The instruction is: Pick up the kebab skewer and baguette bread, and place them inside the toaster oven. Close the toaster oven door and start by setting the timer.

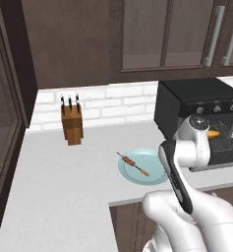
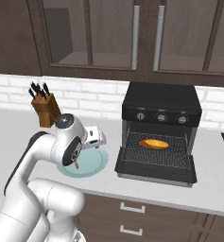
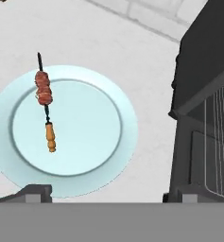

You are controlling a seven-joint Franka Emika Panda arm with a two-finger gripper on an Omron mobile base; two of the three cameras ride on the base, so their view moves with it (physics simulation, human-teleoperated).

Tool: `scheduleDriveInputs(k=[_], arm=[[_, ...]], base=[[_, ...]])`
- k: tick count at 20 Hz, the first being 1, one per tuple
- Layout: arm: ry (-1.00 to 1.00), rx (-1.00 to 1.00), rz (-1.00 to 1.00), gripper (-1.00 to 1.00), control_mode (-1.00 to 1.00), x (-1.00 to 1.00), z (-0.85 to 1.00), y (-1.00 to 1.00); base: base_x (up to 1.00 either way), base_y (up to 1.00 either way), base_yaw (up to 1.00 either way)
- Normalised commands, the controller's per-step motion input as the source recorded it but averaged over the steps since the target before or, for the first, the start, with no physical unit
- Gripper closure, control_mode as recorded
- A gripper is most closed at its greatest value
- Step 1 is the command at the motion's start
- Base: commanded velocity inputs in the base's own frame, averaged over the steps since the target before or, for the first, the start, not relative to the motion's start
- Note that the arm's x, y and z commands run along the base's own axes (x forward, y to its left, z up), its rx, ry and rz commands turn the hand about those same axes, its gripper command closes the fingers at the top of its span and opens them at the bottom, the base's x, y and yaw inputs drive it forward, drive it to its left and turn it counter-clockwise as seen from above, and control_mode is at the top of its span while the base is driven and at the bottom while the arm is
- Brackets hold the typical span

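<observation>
arm shell: glossy white, rounded, bulbous segments
joints: dark bands; round grey cap
end effector (image 3: 108,194): white hand, two small dark finger tips (image 3: 37,193)

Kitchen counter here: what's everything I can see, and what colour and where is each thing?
skewer: one, dark stick with reddish and orange chunks, lying on the plate
plate: one, pale blue, on the counter left of the oven
bread: one, golden loaf, on the oven's wire rack
toaster oven: one, black, silver knobs, on the counter
oven door: one, black, dropped open
knife block: one, brown, dark handles, by the wall
counter: one, pale grey
cabinets: dark brown, above
gripper: one, open, above the plate
</observation>
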Motion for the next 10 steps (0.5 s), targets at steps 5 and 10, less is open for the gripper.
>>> scheduleDriveInputs(k=[5, 10], arm=[[0.13, 0.00, 0.00, -1.00, -1.00, 0.03, 0.00, 0.47], [0.08, 0.00, 0.00, -1.00, -1.00, 0.04, 0.00, 0.49]], base=[[0.00, 0.00, 0.00], [0.00, 0.00, 0.00]])
